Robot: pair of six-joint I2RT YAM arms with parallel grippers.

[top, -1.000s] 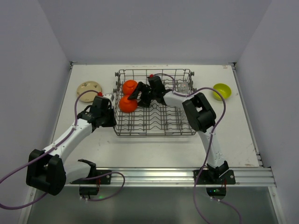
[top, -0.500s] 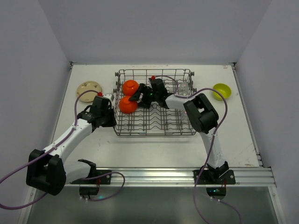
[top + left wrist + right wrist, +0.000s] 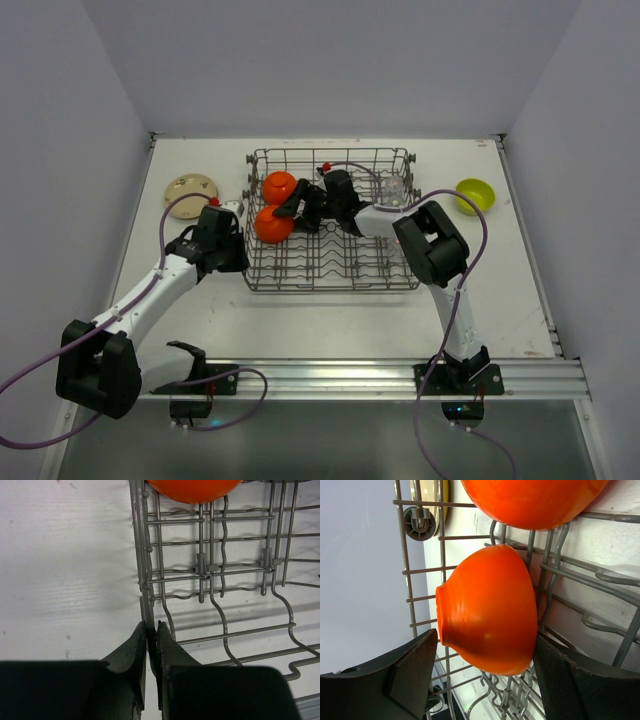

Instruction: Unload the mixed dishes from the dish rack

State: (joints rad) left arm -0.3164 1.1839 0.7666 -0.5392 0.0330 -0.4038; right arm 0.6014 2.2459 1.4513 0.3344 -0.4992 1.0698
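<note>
Top external view, and the dish rack (image 3: 330, 287) sits mid-table with its back rim close to the rear wall. A broad strip of white table (image 3: 330, 320) runs between its near rim and the arm bases, with more open surface out to the right. The left gripper (image 3: 242, 255) is parked on the rack's left wall, and the left wrist view shows its fingers (image 3: 132, 650) pressed together on that wall's upright wire. The right gripper (image 3: 292, 205) reaches in across the tines from the right. The right wrist view shows it spread wide, one finger (image 3: 415, 672) on each side of the near orange bowl (image 3: 487, 610), which stands on edge among the wires, glossy and round-backed. Whether the pads touch the bowl, I can't tell. The far orange bowl (image 3: 535, 500) is cut off at the top of that frame. Seen from above, both bowls stand in the rack's left rear part, just beside each other. A small clear glass (image 3: 393, 188) in the right rear corner is only a pale blur. The yellow-green bowl (image 3: 475, 195) rests on the table right of the rack. The beige plate (image 3: 190, 190) lies on the table to the left, and in the right wrist view only a sliver of it shows behind the wires.
</note>
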